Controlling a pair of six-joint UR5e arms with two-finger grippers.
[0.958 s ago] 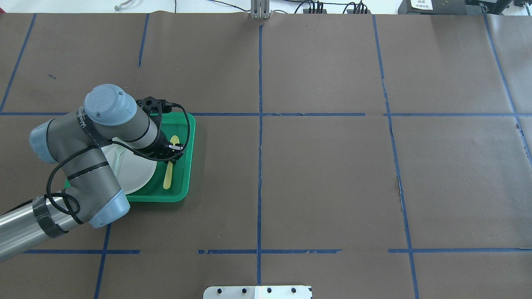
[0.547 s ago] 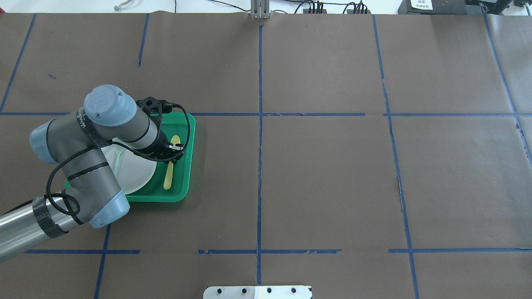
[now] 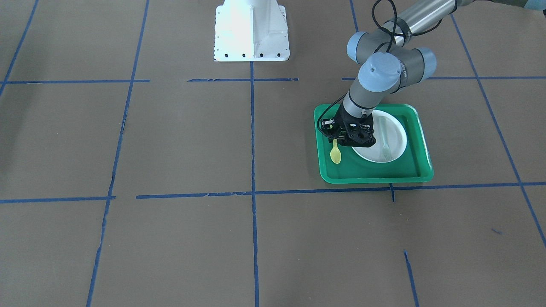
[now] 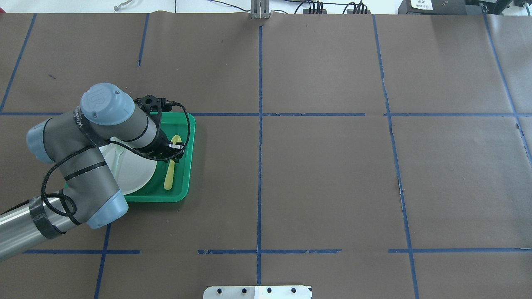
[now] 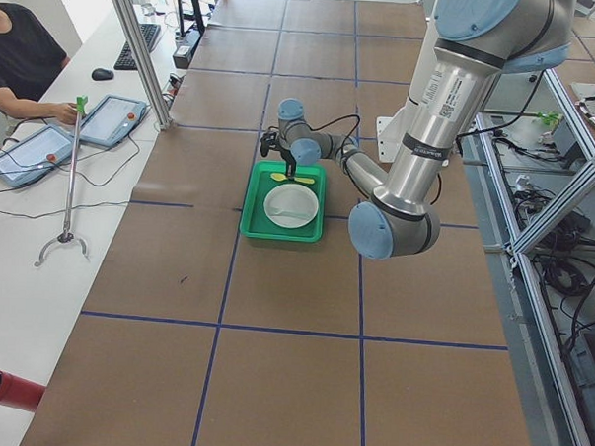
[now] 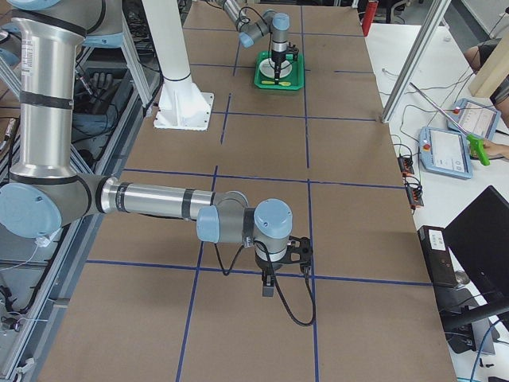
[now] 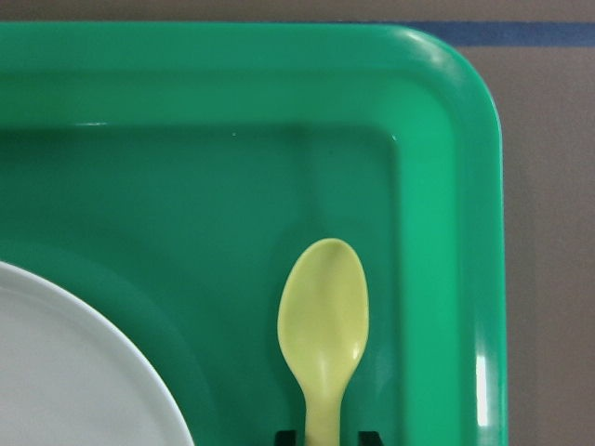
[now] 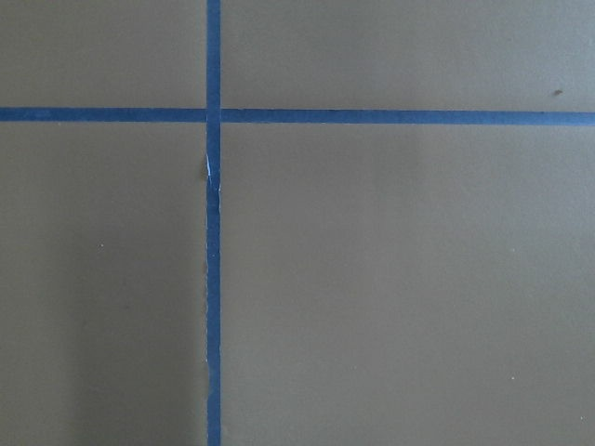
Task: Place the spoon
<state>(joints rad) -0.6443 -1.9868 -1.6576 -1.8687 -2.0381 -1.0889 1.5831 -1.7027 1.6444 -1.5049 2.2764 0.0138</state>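
The yellow spoon [image 4: 168,174] lies flat in the green tray [image 4: 189,166], along its right side, beside the white plate [image 4: 133,170]. My left gripper [image 4: 173,151] points down over the spoon's handle. In the left wrist view the spoon [image 7: 323,311] lies on the tray floor [image 7: 232,204], and two black fingertips [image 7: 288,437] flank the handle with small gaps, so the gripper is open. In the front view the spoon's bowl [image 3: 335,156] shows just below the left gripper [image 3: 341,140]. My right gripper [image 6: 268,288] shows only in the exterior right view; I cannot tell its state.
A pale grey-green fork [image 3: 384,137] lies on the plate [image 3: 396,143]. The tray [image 3: 375,177] sits on brown paper marked with blue tape lines. The white robot base plate [image 3: 251,30] is at the table's robot side. An operator sits beyond the table [image 5: 18,63].
The left arm's elbow and shoulder have shifted slightly up and left in the overhead view. The spoon has stayed in place in the tray.
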